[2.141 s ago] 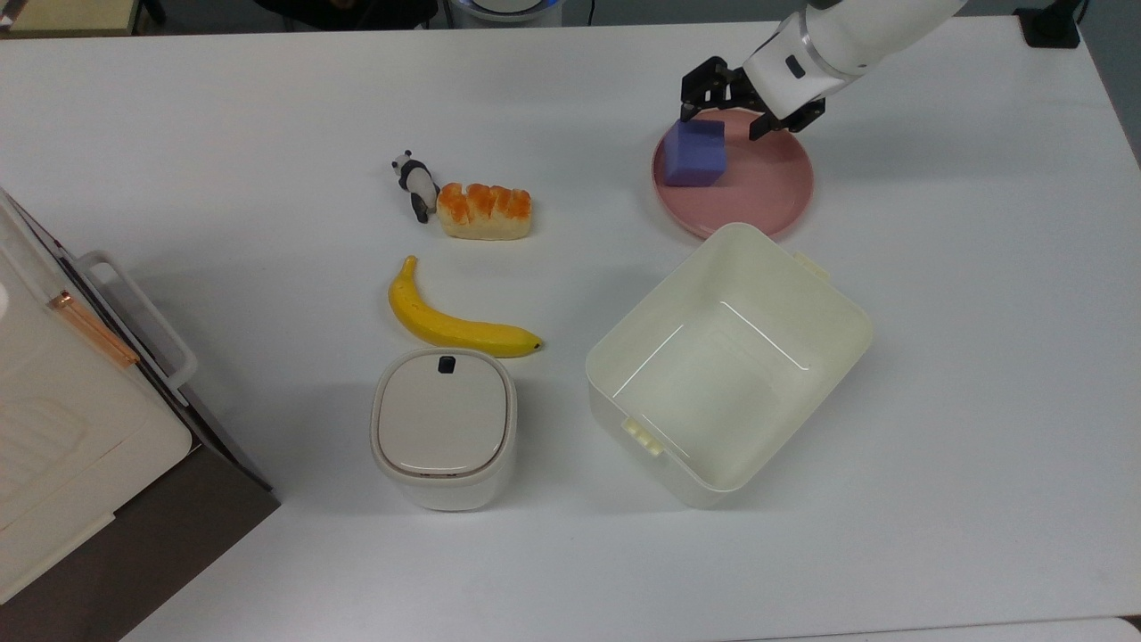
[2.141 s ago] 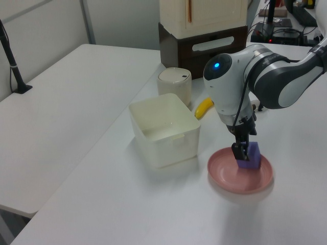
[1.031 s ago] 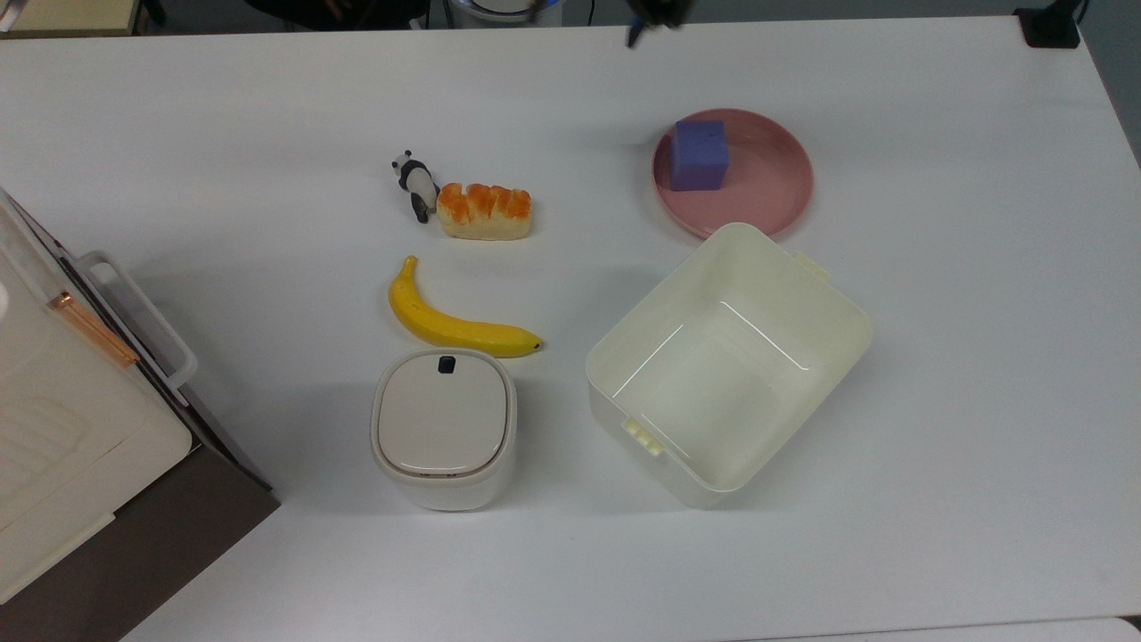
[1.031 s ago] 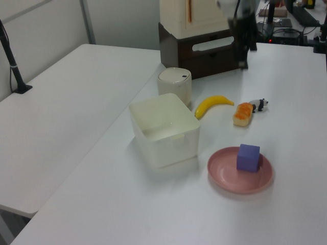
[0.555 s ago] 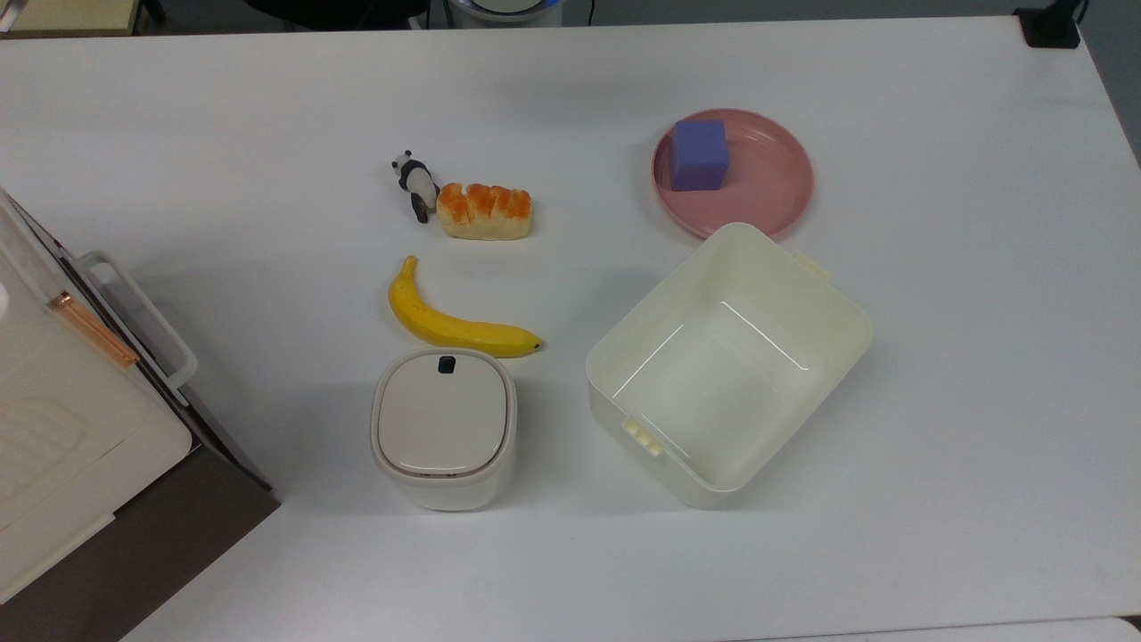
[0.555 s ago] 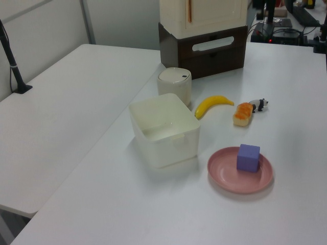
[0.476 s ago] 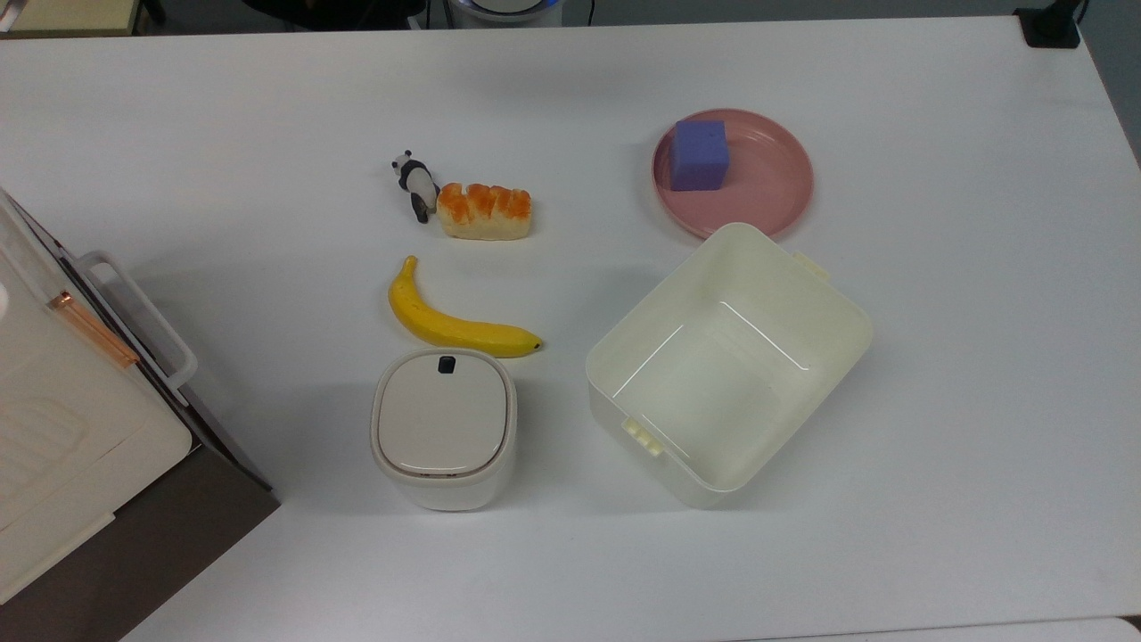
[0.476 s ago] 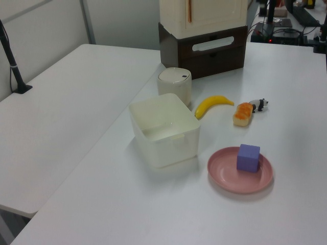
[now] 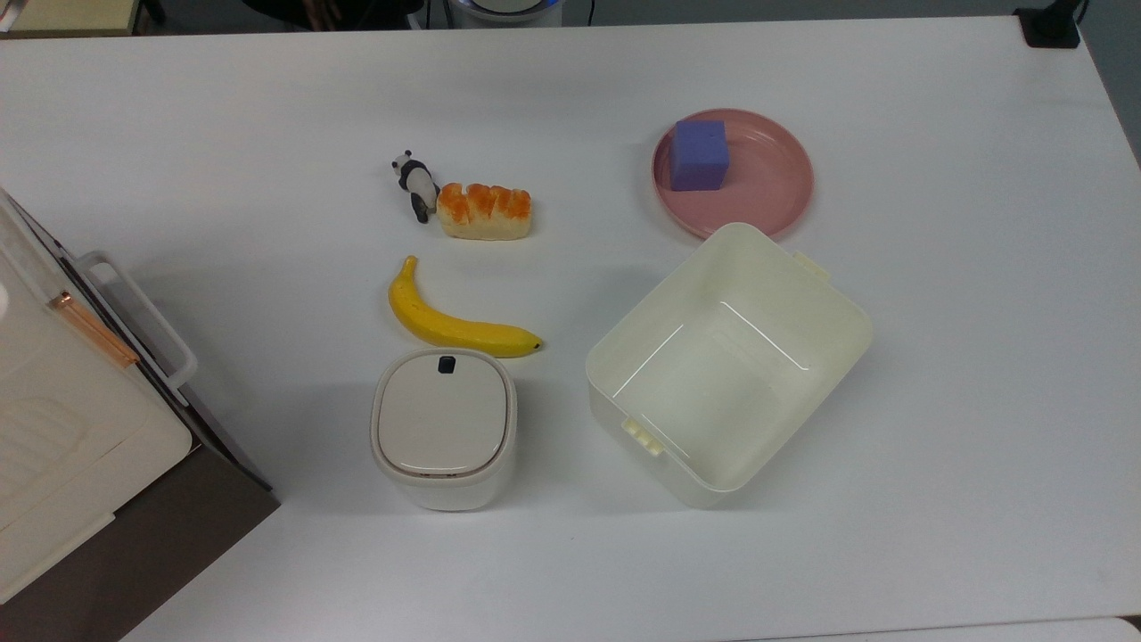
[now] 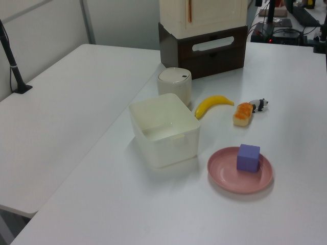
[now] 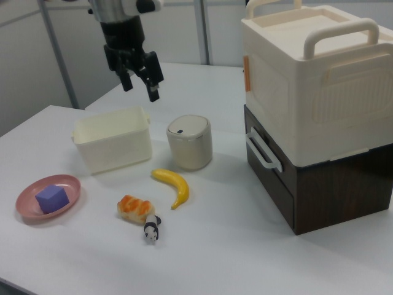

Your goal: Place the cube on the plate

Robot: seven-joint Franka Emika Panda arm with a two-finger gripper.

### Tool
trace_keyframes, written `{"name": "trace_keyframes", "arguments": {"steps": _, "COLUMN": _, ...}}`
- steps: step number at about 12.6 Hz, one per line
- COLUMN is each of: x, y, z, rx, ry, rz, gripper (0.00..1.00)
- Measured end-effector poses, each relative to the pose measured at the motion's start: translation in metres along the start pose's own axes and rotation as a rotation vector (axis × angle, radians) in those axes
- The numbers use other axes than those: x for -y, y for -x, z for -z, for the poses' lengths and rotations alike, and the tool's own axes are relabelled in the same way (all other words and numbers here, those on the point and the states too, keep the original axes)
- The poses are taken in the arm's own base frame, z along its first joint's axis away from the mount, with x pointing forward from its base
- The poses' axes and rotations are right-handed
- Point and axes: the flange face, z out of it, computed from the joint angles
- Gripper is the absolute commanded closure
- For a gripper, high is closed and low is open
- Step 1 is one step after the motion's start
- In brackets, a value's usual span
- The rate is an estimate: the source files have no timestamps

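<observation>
Cube [image 9: 700, 154]: one, sitting on the one pink plate [image 9: 771, 192], toward the top view's left side of it. My gripper [image 11: 140, 77] hangs high above the table [image 9: 936, 374], fingers spread, holding nothing. Also one each: cream tub [image 9: 726, 361], lidded bin [image 9: 443, 426], banana [image 9: 455, 325], bread roll [image 9: 484, 211], toy panda [image 9: 415, 183]. White table; stacked boxes [image 11: 313, 117] at its edge.

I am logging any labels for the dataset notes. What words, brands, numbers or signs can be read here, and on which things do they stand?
None: no readable text, brand, number or sign shows on anything.
The cube on the plate: plain faces, no lettering.
The lidded bin: a small dark mark on the lid, not a letter.
The cream tub, the stacked boxes and the gripper: no label to be made out.
</observation>
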Motion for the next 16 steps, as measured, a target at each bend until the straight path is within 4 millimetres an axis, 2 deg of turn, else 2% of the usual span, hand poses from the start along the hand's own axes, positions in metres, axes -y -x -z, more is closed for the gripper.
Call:
{"name": "trace_keyframes", "arguments": {"steps": 3, "x": -0.016, "y": -0.018, "z": -0.008, "rx": -0.065, "ry": -0.032, "rz": -0.059, "gripper": 0.0}}
{"name": "trace_keyframes", "arguments": {"steps": 5, "x": -0.035, "y": -0.021, "z": -0.005, "rx": -0.098, "ry": -0.068, "rz": -0.095, "gripper": 0.0}}
{"name": "trace_keyframes", "arguments": {"steps": 7, "x": -0.042, "y": -0.021, "z": -0.003, "rx": -0.106, "ry": -0.074, "rz": -0.093, "gripper": 0.0}}
{"name": "trace_keyframes", "arguments": {"steps": 11, "x": -0.031, "y": -0.021, "z": -0.004, "rx": -0.104, "ry": -0.08, "rz": -0.1, "gripper": 0.0}}
{"name": "trace_keyframes", "arguments": {"steps": 12, "x": -0.018, "y": -0.021, "z": -0.007, "rx": -0.094, "ry": -0.084, "rz": -0.104, "gripper": 0.0}}
{"name": "trace_keyframes", "arguments": {"steps": 14, "x": 0.016, "y": -0.021, "z": -0.029, "rx": -0.054, "ry": -0.089, "rz": -0.076, "gripper": 0.0}}
{"name": "trace_keyframes", "arguments": {"steps": 16, "x": 0.035, "y": -0.022, "z": -0.049, "rx": -0.043, "ry": -0.091, "rz": -0.046, "gripper": 0.0}}
